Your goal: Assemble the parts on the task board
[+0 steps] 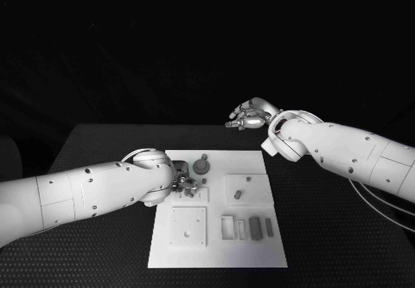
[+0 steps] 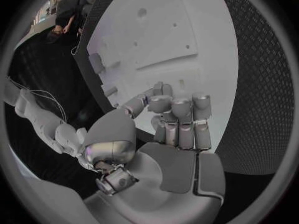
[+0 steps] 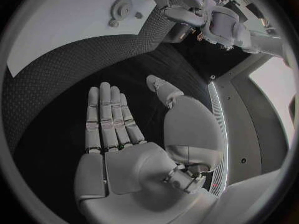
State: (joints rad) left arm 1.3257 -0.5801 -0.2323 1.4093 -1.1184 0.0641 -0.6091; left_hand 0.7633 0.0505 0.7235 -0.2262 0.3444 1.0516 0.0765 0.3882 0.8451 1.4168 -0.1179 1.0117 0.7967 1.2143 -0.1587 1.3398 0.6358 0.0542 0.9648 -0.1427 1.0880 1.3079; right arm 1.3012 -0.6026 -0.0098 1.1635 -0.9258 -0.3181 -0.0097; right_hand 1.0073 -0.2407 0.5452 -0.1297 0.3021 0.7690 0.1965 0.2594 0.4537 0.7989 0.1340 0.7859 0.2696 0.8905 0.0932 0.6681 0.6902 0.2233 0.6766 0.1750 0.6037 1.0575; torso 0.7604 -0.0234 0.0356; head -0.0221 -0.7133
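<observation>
The left hand (image 1: 183, 183) sits low over the task board (image 1: 216, 252), at the board's left edge, its fingers (image 2: 181, 114) curled inward side by side; something is most likely pinched between them. Its arm reaches in across the black, woven-textured tabletop (image 1: 104, 144). The right hand (image 1: 249, 115) is raised beyond the board's far right corner, well apart from it, and in the right wrist view its palm lies flat with fingers (image 3: 109, 117) straight and close together, holding nothing.

On the board, a grey gear (image 1: 201, 166) stands near the far edge, just beside the left hand. A small grey oval part (image 1: 238, 194) rests on a raised square block near the board's middle. Two dark grey bars (image 1: 256, 227) lie side by side toward the board's near right. No writing or labels can be read.
</observation>
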